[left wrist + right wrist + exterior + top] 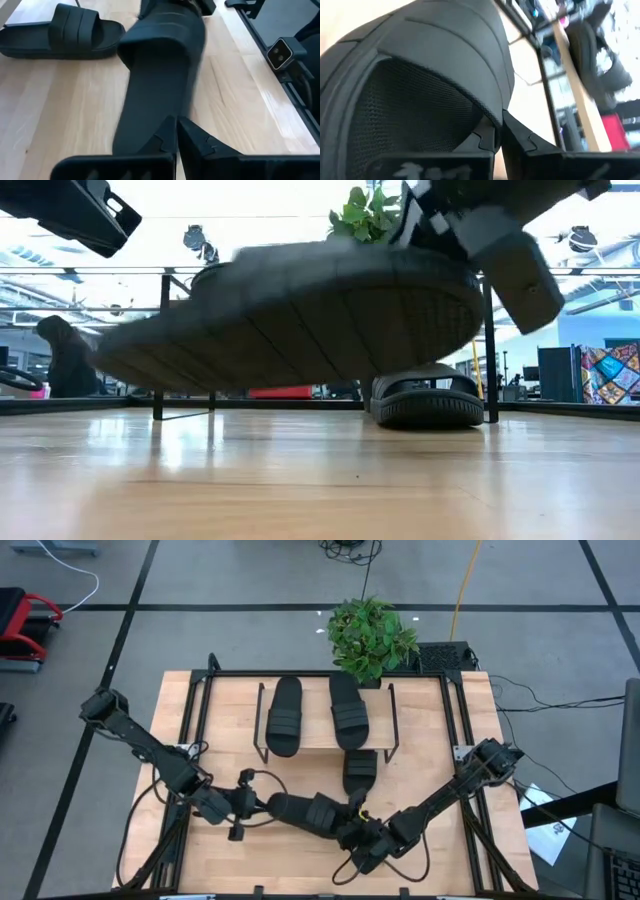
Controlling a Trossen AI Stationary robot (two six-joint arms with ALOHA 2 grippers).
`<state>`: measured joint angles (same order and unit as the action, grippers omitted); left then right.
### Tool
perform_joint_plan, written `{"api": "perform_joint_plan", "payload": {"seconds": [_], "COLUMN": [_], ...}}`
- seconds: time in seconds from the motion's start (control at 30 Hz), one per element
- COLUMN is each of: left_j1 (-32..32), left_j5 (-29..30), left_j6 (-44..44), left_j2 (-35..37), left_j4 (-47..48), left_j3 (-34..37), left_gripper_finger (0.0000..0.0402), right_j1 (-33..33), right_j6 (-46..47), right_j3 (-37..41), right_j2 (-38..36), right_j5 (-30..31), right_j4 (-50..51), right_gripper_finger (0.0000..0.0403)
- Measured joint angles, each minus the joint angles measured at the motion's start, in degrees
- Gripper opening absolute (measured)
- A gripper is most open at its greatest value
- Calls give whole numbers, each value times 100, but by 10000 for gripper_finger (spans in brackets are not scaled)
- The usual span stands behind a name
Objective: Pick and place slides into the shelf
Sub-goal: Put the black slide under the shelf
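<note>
Slides, four matching all-black open-toe sandals with wide ribbed straps, were spread over the pale wooden tabletop (420, 720) and the low rack at its far side. Going from the left: my left gripper (250, 803) was raised near the front of the table, fingers pinched together on the heel end of the black slide in front of me (300, 810). In my left wrist view its oval sole (160, 95) ran straight away from my fingertips (176, 131), strap at the far end. That slide was raised off the wood; from table height its ribbed underside (300, 315) hung tilted above the boards.

Past it, on the small shelf with a light plank top and thin black wire legs (318, 736), two more slides lay side by side, the left one (284, 716) and the right one (349, 712), both lengthwise. The fourth slide (359, 768) rested flat on the tabletop just in front of the shelf, partly under its front edge, near the strap end of the one I held.

On the right, my right gripper (362, 832) met the same raised slide at its strap end, fingers closed narrow on the strap's edge (490, 112). A green leafy potted plant (370, 635) stood behind the shelf.
</note>
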<state>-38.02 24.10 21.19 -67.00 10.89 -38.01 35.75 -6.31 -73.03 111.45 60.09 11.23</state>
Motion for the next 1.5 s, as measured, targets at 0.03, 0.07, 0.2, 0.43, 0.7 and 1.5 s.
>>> {"api": "perform_joint_plan", "payload": {"seconds": [0.03, 0.07, 0.2, 0.43, 0.7, 1.5], "left_j1": [0, 0, 0, 0, 0, 0], "left_j5": [0, 0, 2, 107, 144, 146], "left_j6": [0, 1, 33, -5, -13, -28], "left_j2": [-1, -1, -3, -5, -5, -9], "left_j4": [6, 9, 2, 7, 18, 13], "left_j3": [3, 3, 6, 8, 8, 12], "left_gripper_finger": [12, 12, 12, 12, 12, 12], "right_j1": [-2, -17, -61, -212, -577, -1029], "right_j6": [264, 517, 1371, 2382, 3368, 3218], "right_j3": [-40, -55, -183, -215, -217, -217], "right_j2": [1, 1, 1, 1, 1, 189], "right_j5": [46, 101, 144, 10, -148, -1561], "right_j4": [235, 388, 785, 1103, 1843, 1830], "right_gripper_finger": [1, 1, 1, 0, 0, 5]}}
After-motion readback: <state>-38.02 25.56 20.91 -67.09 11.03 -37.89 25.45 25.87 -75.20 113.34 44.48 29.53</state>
